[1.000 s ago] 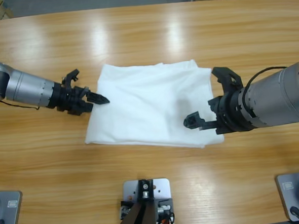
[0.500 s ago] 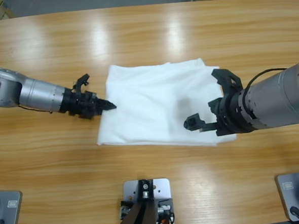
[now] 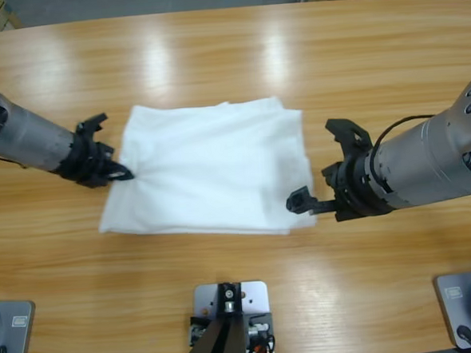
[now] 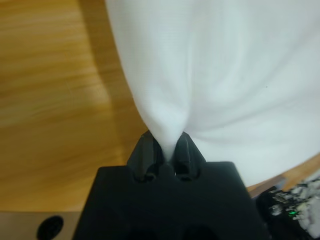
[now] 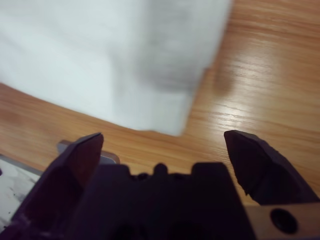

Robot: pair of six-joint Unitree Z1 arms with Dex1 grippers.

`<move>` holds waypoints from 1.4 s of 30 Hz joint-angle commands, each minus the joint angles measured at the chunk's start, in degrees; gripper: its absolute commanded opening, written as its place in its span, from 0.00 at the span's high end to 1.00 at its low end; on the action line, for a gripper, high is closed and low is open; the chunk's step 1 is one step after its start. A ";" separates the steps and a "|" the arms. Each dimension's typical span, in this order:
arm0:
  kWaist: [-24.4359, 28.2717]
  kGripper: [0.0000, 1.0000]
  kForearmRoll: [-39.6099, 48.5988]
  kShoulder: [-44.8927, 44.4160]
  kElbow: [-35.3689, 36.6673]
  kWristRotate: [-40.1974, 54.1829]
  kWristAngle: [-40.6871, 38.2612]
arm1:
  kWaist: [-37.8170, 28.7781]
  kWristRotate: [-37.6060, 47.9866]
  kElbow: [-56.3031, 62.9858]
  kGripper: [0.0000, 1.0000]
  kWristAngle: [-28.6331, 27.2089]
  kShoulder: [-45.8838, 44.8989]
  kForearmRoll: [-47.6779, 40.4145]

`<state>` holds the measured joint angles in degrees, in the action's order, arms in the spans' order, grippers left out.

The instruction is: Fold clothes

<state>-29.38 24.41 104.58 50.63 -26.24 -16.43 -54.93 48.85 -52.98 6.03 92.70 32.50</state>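
My left gripper point(image 3: 122, 172), clamped on the T-shirt point(image 3: 211, 166), has dragged it toward frame left; my right gripper point(image 3: 321, 171) gapes wide, empty, just beside its corner.

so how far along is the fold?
Done: the white T-shirt already lies folded into a rough rectangle on the table, sleeves tucked out of sight. In hand: the left end effector is shut on its left edge, fabric bunched between the jaws. The right end effector is open, just off the right edge, holding nothing. Left: probably another fold; edges look uneven.
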 commanded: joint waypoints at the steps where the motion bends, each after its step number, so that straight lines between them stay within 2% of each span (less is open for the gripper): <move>1: 2.99 1.00 28.28 -2.55 14.35 4.76 12.31 | -0.61 0.82 1.69 0.01 1.18 2.75 -0.88; 6: 5.95 1.00 39.40 -3.27 21.42 7.80 19.38 | -0.61 1.07 1.72 0.01 1.09 3.02 -1.07; 12: 4.22 1.00 47.77 -4.42 27.94 8.62 27.29 | -0.61 1.07 1.74 0.01 1.09 3.31 -1.72; 19: -4.02 1.00 52.90 -1.57 35.10 8.59 29.52 | -0.61 1.53 2.57 0.01 1.09 3.89 -3.07; 28: -17.98 1.00 60.14 8.17 48.82 7.60 29.42 | -0.61 1.77 3.90 0.01 1.09 4.69 -4.67; 42: -26.36 1.00 61.02 17.68 59.97 6.46 25.16 | -0.61 1.77 5.87 0.01 2.23 5.77 -7.94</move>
<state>-52.52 84.67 116.21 105.50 -18.61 11.66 -54.94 50.07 -48.65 6.42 95.57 26.68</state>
